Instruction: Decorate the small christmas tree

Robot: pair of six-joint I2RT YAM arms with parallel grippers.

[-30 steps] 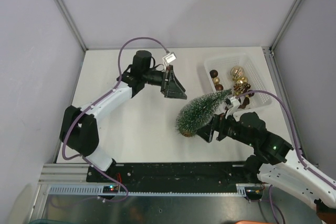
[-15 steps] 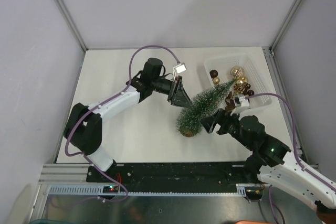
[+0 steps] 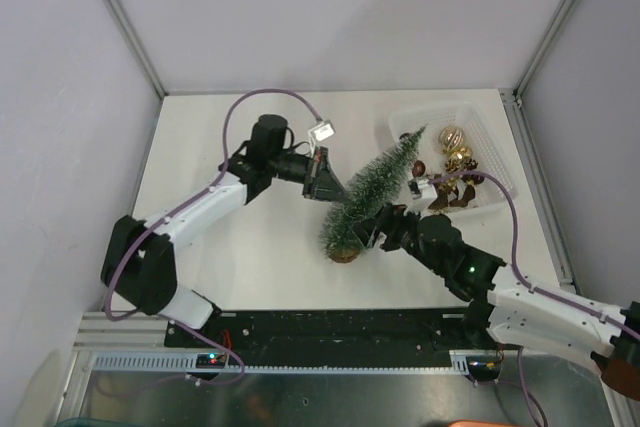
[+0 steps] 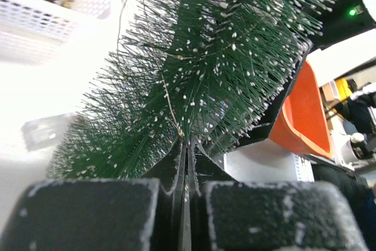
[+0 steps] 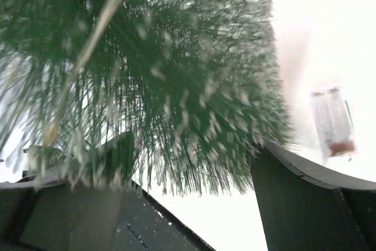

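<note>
The small christmas tree (image 3: pixel 372 187) leans up and to the right, its brown base (image 3: pixel 343 253) on the white table. My left gripper (image 3: pixel 333 194) is at the tree's left flank. In the left wrist view it (image 4: pixel 185 142) is shut, and a thin wire (image 4: pixel 166 95) strung over the bristles runs down into its fingertips. My right gripper (image 3: pixel 373 232) straddles the tree's lower right side. In the blurred right wrist view it (image 5: pixel 194 145) stands wide, with both fingers (image 5: pixel 294 186) pressed against the bristles (image 5: pixel 176 74) that fill the gap.
A white plastic basket (image 3: pixel 400 127) of brown and gold baubles (image 3: pixel 455 155) stands at the back right, close behind the treetop. A small clear box (image 5: pixel 332 123) lies on the table beside the tree. The cell's frame posts and walls enclose the table.
The tree has swung from nearly lying to more upright, its top moving left. My left gripper came in against it and shut. My right arm shifted left with the tree.
</note>
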